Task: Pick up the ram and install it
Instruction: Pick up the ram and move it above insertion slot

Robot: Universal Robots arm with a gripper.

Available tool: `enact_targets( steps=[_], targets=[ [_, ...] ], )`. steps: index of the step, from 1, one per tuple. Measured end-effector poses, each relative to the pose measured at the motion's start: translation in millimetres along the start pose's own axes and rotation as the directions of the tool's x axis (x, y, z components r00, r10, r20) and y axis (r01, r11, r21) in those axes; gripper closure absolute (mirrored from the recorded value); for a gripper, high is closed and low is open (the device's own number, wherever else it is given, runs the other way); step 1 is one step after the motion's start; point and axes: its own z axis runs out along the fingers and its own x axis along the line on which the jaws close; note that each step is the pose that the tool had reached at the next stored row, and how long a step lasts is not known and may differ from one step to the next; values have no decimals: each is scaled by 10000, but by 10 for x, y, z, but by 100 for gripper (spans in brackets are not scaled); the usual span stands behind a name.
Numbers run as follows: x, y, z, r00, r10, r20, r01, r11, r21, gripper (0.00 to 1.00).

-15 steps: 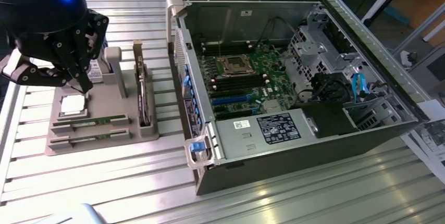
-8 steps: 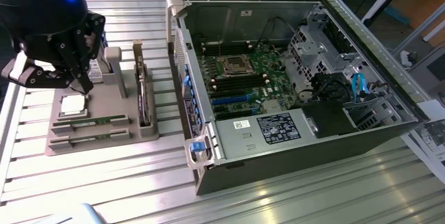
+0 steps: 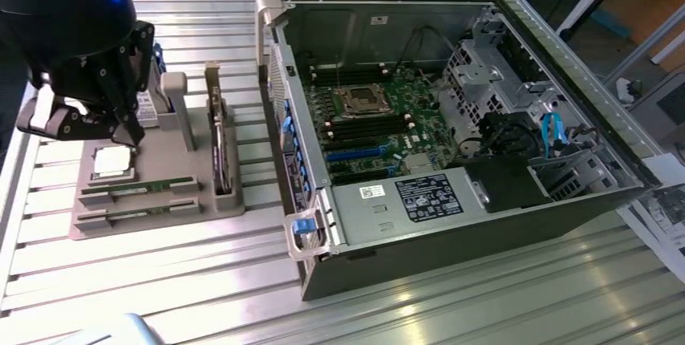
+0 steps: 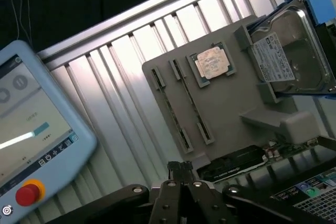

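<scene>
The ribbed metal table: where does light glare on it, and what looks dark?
Exterior view: bright streaks glare on the ribbed aluminium table near the open black computer case, whose inside looks dim. Wrist view: the table's slats wash out white beside the glowing pale blue pendant.

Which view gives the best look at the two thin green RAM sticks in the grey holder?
Exterior view: the thin green RAM sticks show their green faces and chips. The wrist view catches the sticks edge-on, as thin dark lines.

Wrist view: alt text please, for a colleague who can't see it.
The shut gripper hangs above a grey holder carrying two ram sticks, a silver processor and a hard drive. A teach pendant lies alongside.
</scene>
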Motion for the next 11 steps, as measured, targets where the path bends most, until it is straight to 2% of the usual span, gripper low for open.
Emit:
enact_targets(
  steps=[5,7,11],
  targets=[
    [0,0,19,9950,-1002,-5,1002,9950,6,89],
    [0,0,27,9874,-1585,-12,1585,9874,11,89],
    [0,0,37,9719,-2355,-23,2355,9719,16,89]
  ],
)
